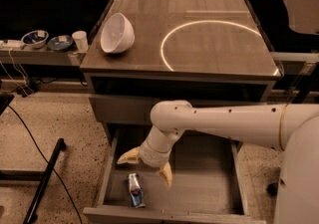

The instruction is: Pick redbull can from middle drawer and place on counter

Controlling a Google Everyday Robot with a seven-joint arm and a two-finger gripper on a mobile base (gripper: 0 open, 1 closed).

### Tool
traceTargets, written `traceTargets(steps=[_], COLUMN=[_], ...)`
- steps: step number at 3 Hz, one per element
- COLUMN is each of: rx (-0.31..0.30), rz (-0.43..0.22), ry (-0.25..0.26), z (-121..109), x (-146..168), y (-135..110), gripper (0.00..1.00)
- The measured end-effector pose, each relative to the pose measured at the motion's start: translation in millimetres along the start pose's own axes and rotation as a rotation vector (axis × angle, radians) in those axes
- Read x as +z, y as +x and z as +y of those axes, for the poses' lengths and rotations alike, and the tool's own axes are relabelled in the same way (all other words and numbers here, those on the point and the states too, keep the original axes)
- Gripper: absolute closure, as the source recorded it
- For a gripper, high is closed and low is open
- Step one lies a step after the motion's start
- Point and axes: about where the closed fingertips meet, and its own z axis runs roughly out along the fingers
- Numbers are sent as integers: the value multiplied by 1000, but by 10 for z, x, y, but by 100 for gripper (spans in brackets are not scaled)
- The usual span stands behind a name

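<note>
Gripper hangs low inside the open drawer, at the end of the white arm that reaches in from my right. I see its two yellowish fingers spread wide apart with nothing between them; it grips nothing. The can lies on its side on the drawer bottom, near the front left corner, its long axis running roughly front to back. The gripper is just behind and slightly right of the can's far end, and the fingertips look clear of it, though I cannot tell how high above the drawer floor they are. The rest of the drawer bottom to the right of the can is bare wood. Above, the counter carries the bright white circle on its right half and a white bowl tipped on its side near the left edge. Off to the left, a side shelf holds two small bowls and a pale cup.
</note>
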Motion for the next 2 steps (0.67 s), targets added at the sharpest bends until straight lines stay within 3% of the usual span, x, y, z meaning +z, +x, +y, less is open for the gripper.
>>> traceTargets(steps=[1,2], rx=[10,-57], rz=[23,110], ry=[9,41], z=[32,188], x=[76,234], y=[86,269], gripper=[0,0])
